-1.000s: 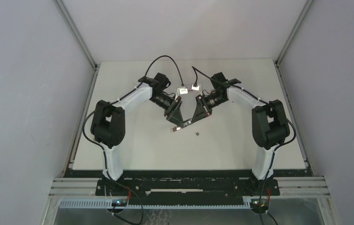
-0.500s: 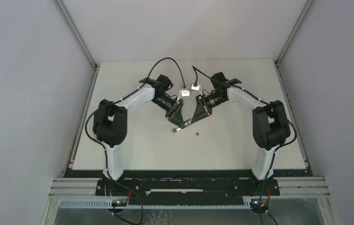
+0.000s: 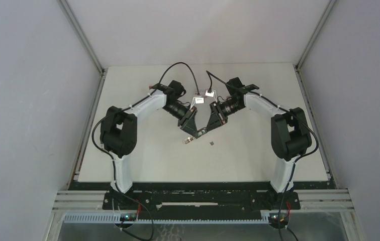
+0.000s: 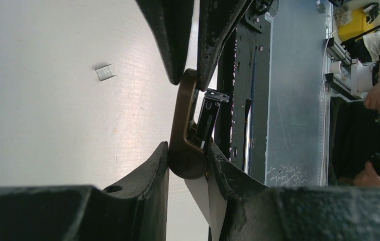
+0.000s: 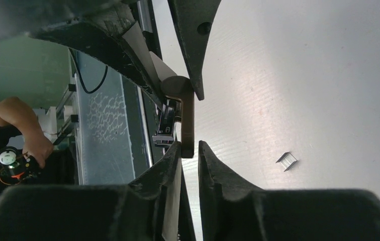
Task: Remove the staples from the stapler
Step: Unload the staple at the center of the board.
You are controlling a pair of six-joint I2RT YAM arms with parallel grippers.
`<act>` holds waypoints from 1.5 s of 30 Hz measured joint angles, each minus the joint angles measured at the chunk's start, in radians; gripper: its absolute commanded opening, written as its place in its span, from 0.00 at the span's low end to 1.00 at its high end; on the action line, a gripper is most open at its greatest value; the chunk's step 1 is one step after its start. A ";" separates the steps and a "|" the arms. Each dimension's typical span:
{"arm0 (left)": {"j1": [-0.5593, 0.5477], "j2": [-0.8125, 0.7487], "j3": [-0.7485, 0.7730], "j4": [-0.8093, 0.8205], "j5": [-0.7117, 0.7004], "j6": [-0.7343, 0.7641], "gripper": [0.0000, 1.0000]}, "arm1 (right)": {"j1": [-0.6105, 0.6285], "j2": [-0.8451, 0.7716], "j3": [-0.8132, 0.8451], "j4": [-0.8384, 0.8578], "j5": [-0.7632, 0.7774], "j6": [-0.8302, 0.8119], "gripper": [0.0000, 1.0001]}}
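Stapler (image 4: 183, 131) is being clamped at one end: left fingers (image 4: 153, 170) on its rounded end, right fingers (image 5: 213, 165) open around its tip. Staples (image 5: 287, 161) (one short strip) are lying on the table (image 3: 143, 155) beside it, nearer the right fingers.

We see the right gripper (image 5: 189, 145) reaching up from the bottom edge, its two dark fingers slightly open around the thin end of a slim brown plastic stapler (image 5: 187, 118). The left gripper (image 5: 180, 93) pinches the stapler's rounded end from above. A shiny metal magazine (image 5: 166, 125) juts out beside the stapler. To the right, a short grey metal strip of staples (image 5: 287, 161) lies alone on the white table (image 5: 303, 75).
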 measured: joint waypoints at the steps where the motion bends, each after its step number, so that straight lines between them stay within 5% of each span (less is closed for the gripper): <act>1: 0.000 0.000 0.000 0.000 0.000 0.000 0.21 | -0.002 0.000 0.000 0.001 0.000 -0.001 0.32; 7: -0.002 0.001 0.000 0.007 -0.024 -0.014 0.22 | -0.037 0.000 0.018 0.006 -0.005 0.010 0.48; 25: -0.018 -0.005 -0.008 0.282 -0.563 -0.228 0.23 | -0.219 -0.065 0.032 0.047 0.074 0.085 0.52; 45: -0.408 0.008 -0.151 0.521 -1.375 -0.226 0.17 | -0.402 -0.159 0.012 0.136 0.085 0.201 0.52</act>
